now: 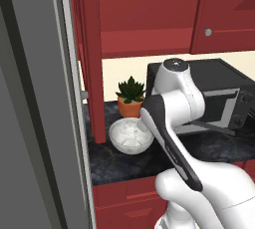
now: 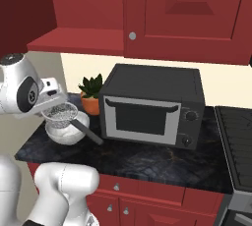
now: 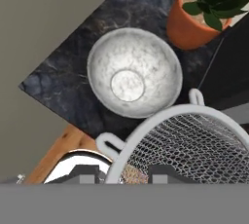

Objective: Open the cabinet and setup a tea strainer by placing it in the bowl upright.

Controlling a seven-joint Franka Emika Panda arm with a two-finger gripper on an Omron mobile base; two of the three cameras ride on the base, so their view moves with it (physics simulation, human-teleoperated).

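Observation:
The tea strainer point(image 2: 61, 113), a silver mesh basket, hangs just above the white-grey marbled bowl point(image 2: 66, 130) on the dark counter. Its thin dark handle point(image 2: 91, 134) slants down to the right. My gripper point(image 2: 53, 103) is shut on the strainer's rim. In the hand view the mesh point(image 3: 194, 145) lies low and right, the rim passes between my fingertips point(image 3: 90, 174), and the bowl point(image 3: 129, 72) is empty beyond it. From the left base, my arm hides the hand; the bowl point(image 1: 130, 136) sits beside the cabinet's open door point(image 1: 92, 58). The cabinet's red shelf point(image 2: 78, 38) is exposed.
An orange pot with a green succulent point(image 2: 91, 99) stands just behind the bowl. A dark microwave point(image 2: 152, 107) sits right of it, and a stove edge point(image 2: 236, 141) is further right. A grey tall panel point(image 1: 30, 123) bounds the left. Red drawer fronts point(image 2: 118, 190) run below the counter.

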